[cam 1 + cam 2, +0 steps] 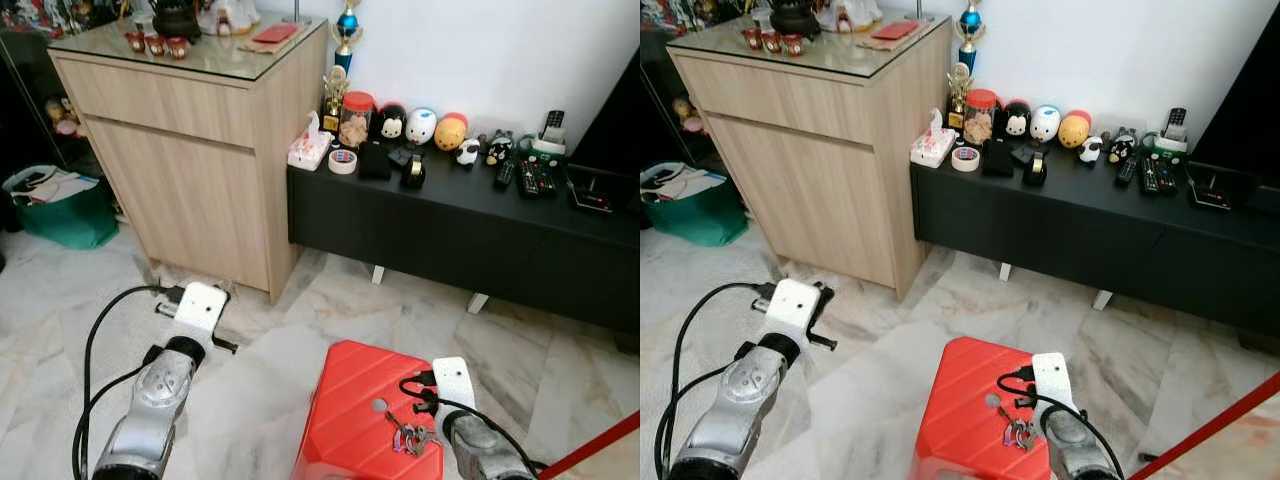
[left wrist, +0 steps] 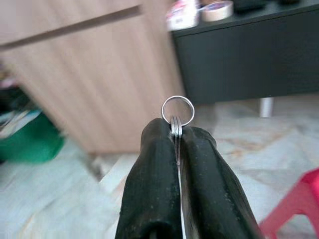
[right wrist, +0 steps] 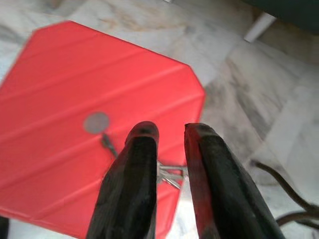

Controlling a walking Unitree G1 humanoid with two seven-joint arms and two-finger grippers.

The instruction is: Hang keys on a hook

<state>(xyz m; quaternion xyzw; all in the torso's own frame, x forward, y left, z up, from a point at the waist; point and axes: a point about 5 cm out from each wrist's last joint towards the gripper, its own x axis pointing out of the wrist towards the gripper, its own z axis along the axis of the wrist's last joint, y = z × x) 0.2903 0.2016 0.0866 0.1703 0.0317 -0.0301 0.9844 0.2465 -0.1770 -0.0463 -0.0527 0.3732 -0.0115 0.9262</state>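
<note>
My left gripper [image 2: 177, 133] is shut on a bunch of keys; their silver ring [image 2: 177, 110] sticks out past the black fingertips. In the eye views that left gripper [image 1: 196, 293] hangs low over the marble floor, in front of the wooden cabinet [image 1: 200, 140]. A second bunch of keys [image 1: 409, 437] lies on the top of a red stool [image 1: 365, 400], near its right edge. My right gripper [image 3: 167, 133] hovers just above those keys [image 3: 167, 173], open with a narrow gap between its fingers and nothing gripped.
A low black console [image 1: 450, 225] runs along the white wall, carrying toys, a jar, tape and remotes. A green bag [image 1: 60, 212] sits on the floor left of the cabinet. A red strip [image 1: 600, 445] crosses the bottom right corner.
</note>
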